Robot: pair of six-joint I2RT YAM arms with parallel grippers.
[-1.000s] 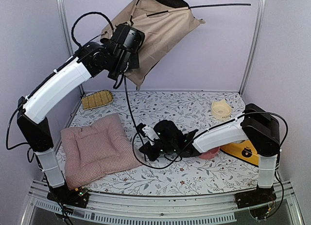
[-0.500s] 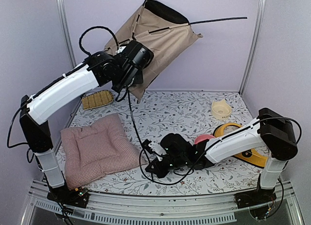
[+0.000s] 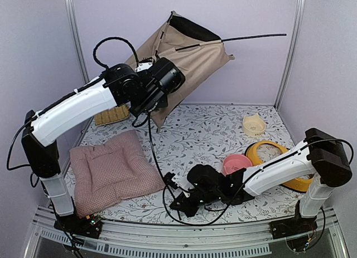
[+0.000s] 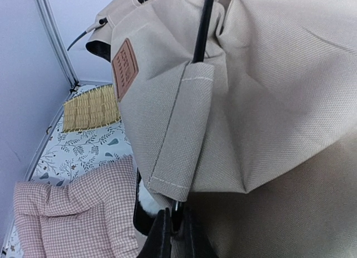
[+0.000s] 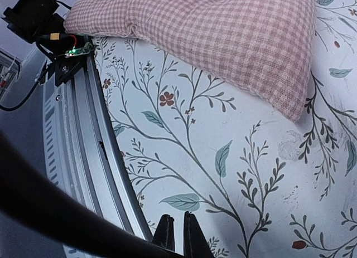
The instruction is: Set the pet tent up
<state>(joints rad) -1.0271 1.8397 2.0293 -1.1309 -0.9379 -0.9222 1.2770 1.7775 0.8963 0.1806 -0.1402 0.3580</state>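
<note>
The pet tent (image 3: pixel 192 60) is beige fabric with a black panel, held up against the back wall. One thin black pole (image 3: pixel 254 37) sticks out to the right. My left gripper (image 3: pixel 158 96) is shut on the tent's lower edge. In the left wrist view its fingers (image 4: pixel 162 235) pinch a black pole end under the fabric (image 4: pixel 268 102). The brown label patch (image 4: pixel 125 67) and a bit of white pom-pom (image 4: pixel 146 202) show there. My right gripper (image 3: pixel 178 201) lies low near the table's front edge, shut on a black tent pole.
The pink checked cushion (image 3: pixel 111 171) lies front left. A woven mat (image 3: pixel 111 114) is at the back left. A cream bowl (image 3: pixel 254 124), a pink bowl (image 3: pixel 237 162) and a yellow bowl (image 3: pixel 287 160) sit on the right. A black tent pole runs from the left gripper down to the right gripper. The metal front rail (image 5: pixel 78 157) runs beside the right fingers.
My left arm has carried the tent a little right and lower. My right arm has swung from the table's middle toward the front edge, uncovering the pink and yellow bowls.
</note>
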